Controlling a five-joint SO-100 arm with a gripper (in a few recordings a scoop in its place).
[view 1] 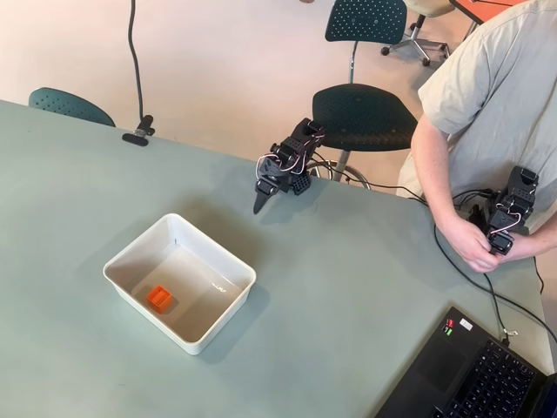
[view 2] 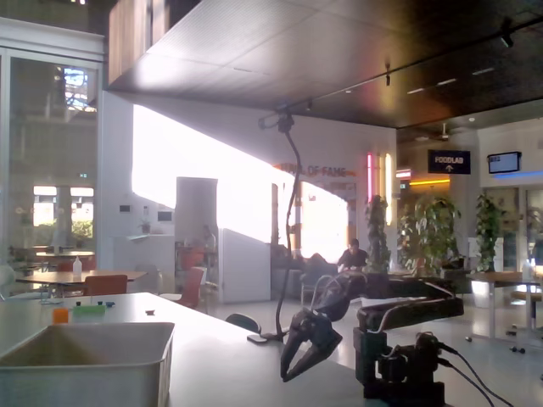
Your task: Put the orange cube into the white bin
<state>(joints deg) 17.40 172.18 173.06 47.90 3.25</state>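
On the floor of the white bin [view 1: 228, 272], toward its lower-left corner in the overhead view, the orange cube [view 1: 159, 298] is already sitting flat, just beside the near wall but apparently not touching it. You are looking at a small, bright orange block with crisp edges and a faint recess on its top face; it is likely hard plastic, light and stiff, so expect it to be neither fragile nor deformable, though the smooth faces may be sliding a little under a weak pinch. If you are needing to take it again, two opposite side faces are offering the best hold, approached from above, since the bin walls are crowding any sideways reach. The bin itself is reading as a shallow white tub with rounded corners and a thin rim, resting on the grey-green tabletop [view 1: 365, 287]. The end effector [view 2: 294, 366] is hanging well apart from the bin, tips pointing down above the tabletop, fingers shut and pinching nothing. Judging from this layout, the placement is looking complete.
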